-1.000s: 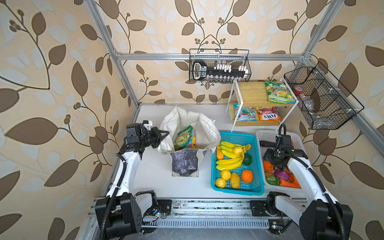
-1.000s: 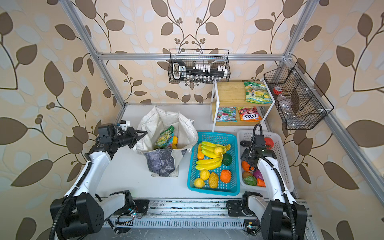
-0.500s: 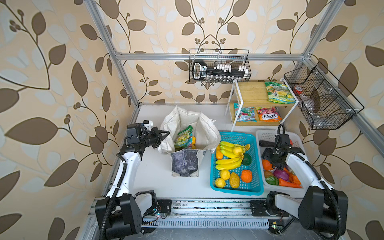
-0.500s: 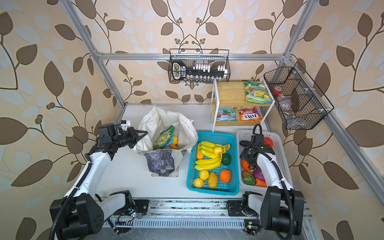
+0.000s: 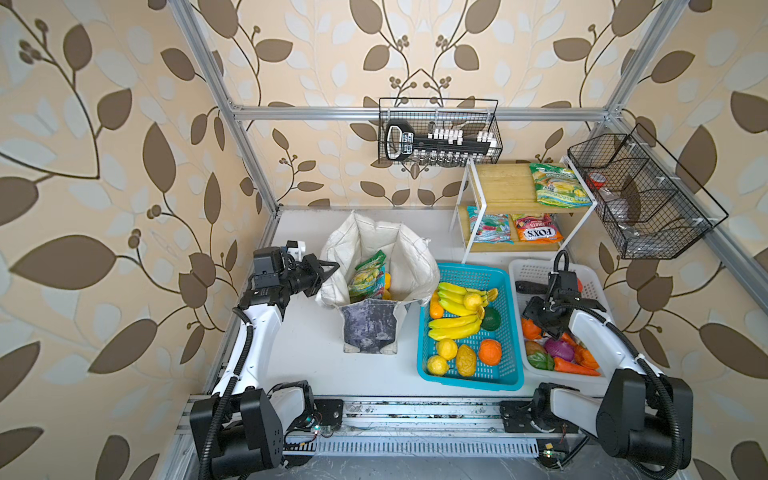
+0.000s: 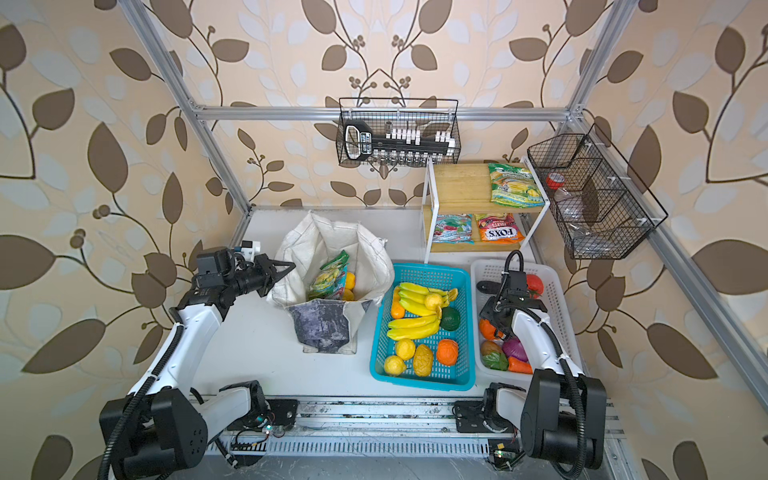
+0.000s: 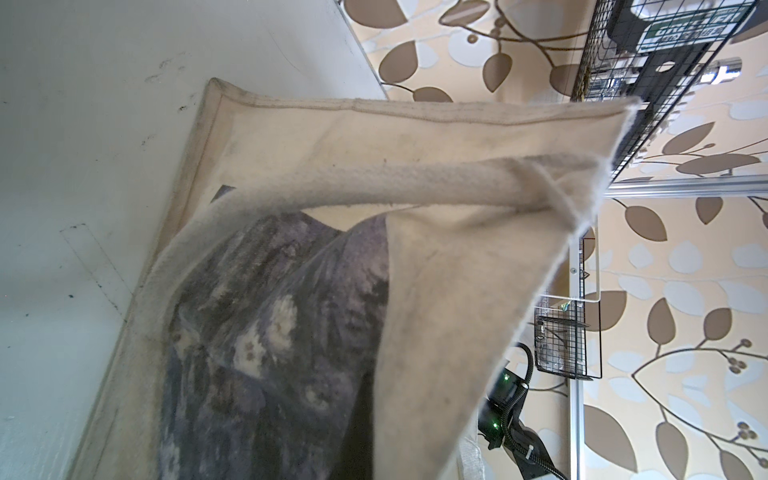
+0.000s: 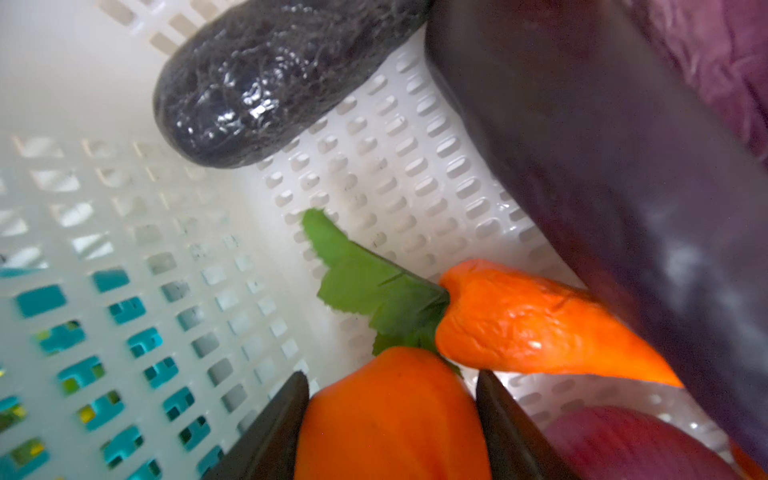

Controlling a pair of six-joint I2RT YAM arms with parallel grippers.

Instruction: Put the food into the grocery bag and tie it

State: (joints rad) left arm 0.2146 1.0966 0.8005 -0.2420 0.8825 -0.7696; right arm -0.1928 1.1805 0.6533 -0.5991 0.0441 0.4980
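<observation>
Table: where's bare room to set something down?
Bare table between the left arm, the grocery bag and the front rail. There is a smaller strip between bag and shelf rack. Crowded on the right: blue basket and white basket side by side.

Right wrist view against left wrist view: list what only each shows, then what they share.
Only the right wrist view: the right gripper with an orange vegetable filling the gap between its fingers, a carrot, a glossy dark purple vegetable and a dark bumpy vegetable, all in the white basket.
Only the left wrist view: the grocery bag, its handle, the table, a wire basket on the wall.
Shared: nothing I can identify in both.
</observation>
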